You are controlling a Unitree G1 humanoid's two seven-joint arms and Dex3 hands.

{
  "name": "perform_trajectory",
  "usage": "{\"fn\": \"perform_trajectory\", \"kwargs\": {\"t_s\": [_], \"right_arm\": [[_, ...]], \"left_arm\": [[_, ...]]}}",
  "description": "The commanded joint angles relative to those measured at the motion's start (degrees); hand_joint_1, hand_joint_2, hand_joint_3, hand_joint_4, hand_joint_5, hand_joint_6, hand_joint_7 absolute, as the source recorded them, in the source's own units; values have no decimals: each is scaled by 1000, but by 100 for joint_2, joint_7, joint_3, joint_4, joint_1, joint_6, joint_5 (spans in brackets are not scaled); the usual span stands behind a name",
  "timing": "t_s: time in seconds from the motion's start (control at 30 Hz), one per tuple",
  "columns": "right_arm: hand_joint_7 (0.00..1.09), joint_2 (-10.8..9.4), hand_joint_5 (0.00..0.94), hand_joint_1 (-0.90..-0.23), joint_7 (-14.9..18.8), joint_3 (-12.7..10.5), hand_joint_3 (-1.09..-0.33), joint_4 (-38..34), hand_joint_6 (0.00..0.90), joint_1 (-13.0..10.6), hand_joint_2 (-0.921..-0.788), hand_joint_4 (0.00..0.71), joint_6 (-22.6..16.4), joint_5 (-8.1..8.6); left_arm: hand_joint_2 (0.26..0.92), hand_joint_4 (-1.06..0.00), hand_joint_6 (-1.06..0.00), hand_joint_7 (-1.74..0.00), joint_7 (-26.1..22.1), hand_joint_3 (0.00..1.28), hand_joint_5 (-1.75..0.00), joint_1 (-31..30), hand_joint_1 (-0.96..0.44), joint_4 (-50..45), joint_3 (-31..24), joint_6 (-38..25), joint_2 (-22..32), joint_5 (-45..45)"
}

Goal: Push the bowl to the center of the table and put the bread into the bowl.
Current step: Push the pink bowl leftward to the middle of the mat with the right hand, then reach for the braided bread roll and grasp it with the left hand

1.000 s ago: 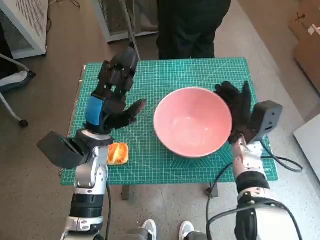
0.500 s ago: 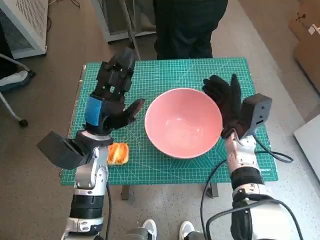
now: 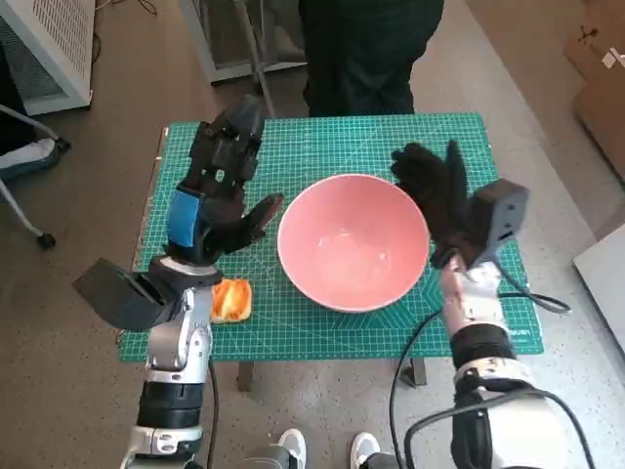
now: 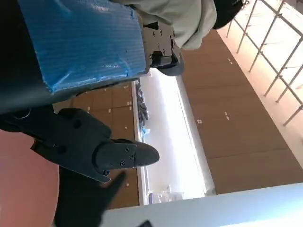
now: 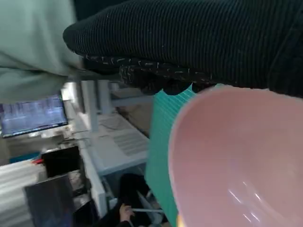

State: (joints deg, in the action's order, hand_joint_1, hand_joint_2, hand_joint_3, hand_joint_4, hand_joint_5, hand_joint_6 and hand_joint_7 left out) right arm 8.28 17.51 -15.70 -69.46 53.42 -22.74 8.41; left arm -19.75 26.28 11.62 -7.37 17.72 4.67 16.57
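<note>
The table (image 3: 322,147), covered by a green mat, is stood behind by a person (image 3: 366,44) at its far edge. The pink bowl (image 3: 354,241) is seen near the middle of the table, slightly right. The right hand (image 3: 435,195) is laid flat against the bowl's right rim, fingers apart, nothing held. The left hand (image 3: 220,181) is raised left of the bowl, fingers spread and empty. The bread (image 3: 230,299) is found near the left front edge.

Pink bowl (image 3: 354,241), orange bread (image 3: 230,299), green gridded mat (image 3: 391,142).
</note>
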Motion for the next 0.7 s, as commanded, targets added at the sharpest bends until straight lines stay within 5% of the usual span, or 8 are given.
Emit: {"fn": "perform_trajectory", "kwargs": {"t_s": [0.03, 0.17, 0.3, 0.53, 0.7], "right_arm": [[6, 259, 4, -352, 215, -134, -542, 268, 396, -10, -921, 328, -459, 167], [13, 400, 6, -355, 394, -248, -535, 588, 410, -61, -921, 334, -1103, 297], [17, 386, 6, -387, 713, -304, -526, 1436, 420, -263, -921, 338, -1665, 606], [20, 339, 10, -423, 1049, -189, -493, 2627, 429, -685, -921, 353, -1862, 1022], [19, 395, 13, -441, 1172, -49, -470, 3207, 430, -992, -921, 368, -1933, 1051]], "left_arm": [[768, -88, 1, -653, -14, 403, -4, -121, -268, -250, -60, -65, 107, 62], [768, -91, 1, -656, -25, 400, -5, -188, -270, -408, -108, -125, 203, 72], [766, -94, 1, -645, -29, 394, -7, -300, -287, -711, -143, -231, 369, 52], [763, -64, 1, -506, -96, 371, -3, -513, -324, -1213, -150, -242, 1019, -539], [755, -53, 1, -451, -282, 312, -3, -797, -341, -2097, -192, -878, 2183, -1713]]}}
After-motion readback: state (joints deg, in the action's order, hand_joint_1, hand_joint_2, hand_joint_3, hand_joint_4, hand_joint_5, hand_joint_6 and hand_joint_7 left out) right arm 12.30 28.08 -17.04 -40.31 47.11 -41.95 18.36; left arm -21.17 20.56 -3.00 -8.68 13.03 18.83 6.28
